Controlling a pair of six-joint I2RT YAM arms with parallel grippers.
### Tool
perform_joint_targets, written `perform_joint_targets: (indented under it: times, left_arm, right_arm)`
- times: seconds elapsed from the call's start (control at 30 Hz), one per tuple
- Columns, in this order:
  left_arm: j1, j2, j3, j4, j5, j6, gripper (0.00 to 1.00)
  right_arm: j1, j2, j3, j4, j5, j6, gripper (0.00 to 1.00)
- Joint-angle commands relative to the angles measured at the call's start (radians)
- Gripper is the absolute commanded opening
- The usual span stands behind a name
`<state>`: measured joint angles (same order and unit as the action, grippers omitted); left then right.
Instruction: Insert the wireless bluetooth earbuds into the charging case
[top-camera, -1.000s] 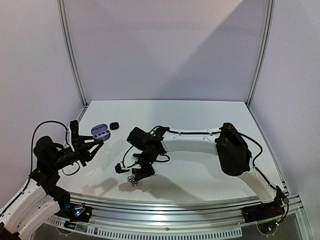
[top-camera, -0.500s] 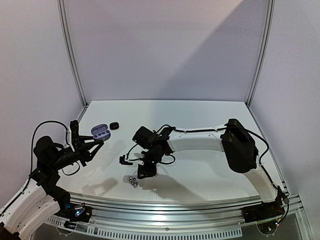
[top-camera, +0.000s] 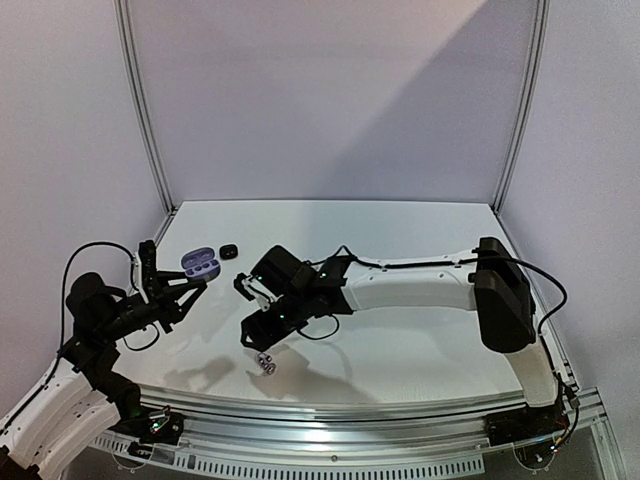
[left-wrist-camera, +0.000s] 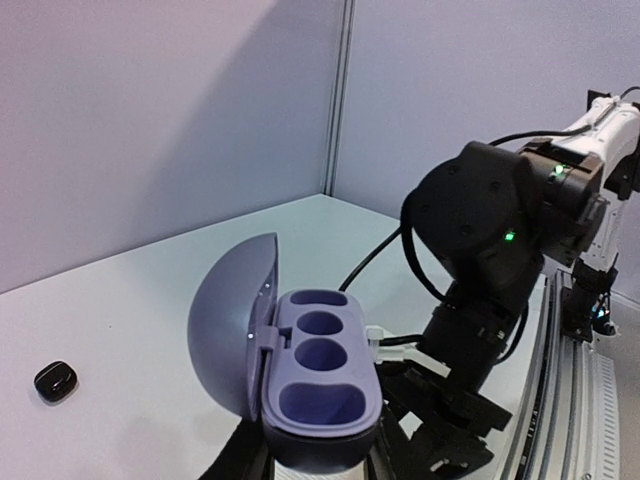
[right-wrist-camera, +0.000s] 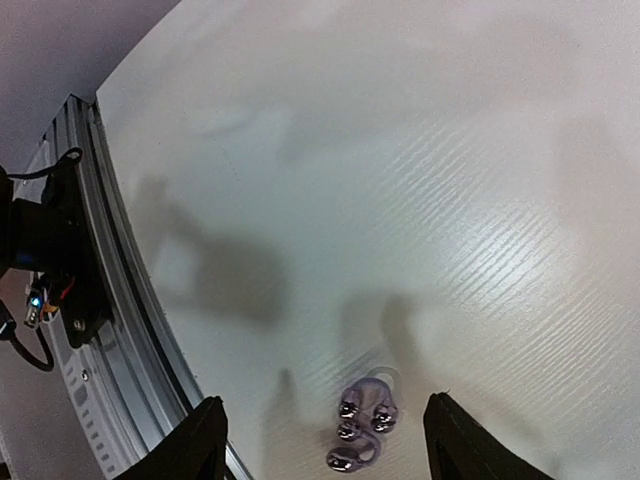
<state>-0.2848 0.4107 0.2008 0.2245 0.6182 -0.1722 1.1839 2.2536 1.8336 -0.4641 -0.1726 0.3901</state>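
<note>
Lilac charging case (left-wrist-camera: 322, 432), silvery-grey earbuds (right-wrist-camera: 361, 428), white table (top-camera: 400, 232)

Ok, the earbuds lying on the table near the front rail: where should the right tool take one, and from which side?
Come straight down from above with the right tool, open as it is. The earbuds lie low and bunched together on the table, so a sideways approach would likely just push them. Close on the rounded body of an outer one.

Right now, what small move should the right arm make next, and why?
Probably lower the right pincer onto the silvery earbuds lying on the table between its open fingers; the left pincer holds the open purple charging case, its sockets empty.
</note>
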Motion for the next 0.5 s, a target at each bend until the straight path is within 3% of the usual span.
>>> perform_joint_targets:
  times: [0.0, 0.1, 0.47]
  left_arm:
    - [0.011, -0.017, -0.014, 0.018, 0.004, 0.003, 0.0]
    - [0.011, -0.022, -0.014, 0.017, 0.006, 0.001, 0.0]
    - [0.011, -0.027, -0.014, 0.016, 0.002, 0.005, 0.0]
  right_arm:
    - [0.067, 0.065, 0.059, -0.08, 0.193, 0.182, 0.68]
    - [0.078, 0.068, 0.074, -0.125, 0.271, 0.213, 0.65]
    - [0.123, 0.139, 0.111, -0.186, 0.271, 0.235, 0.61]
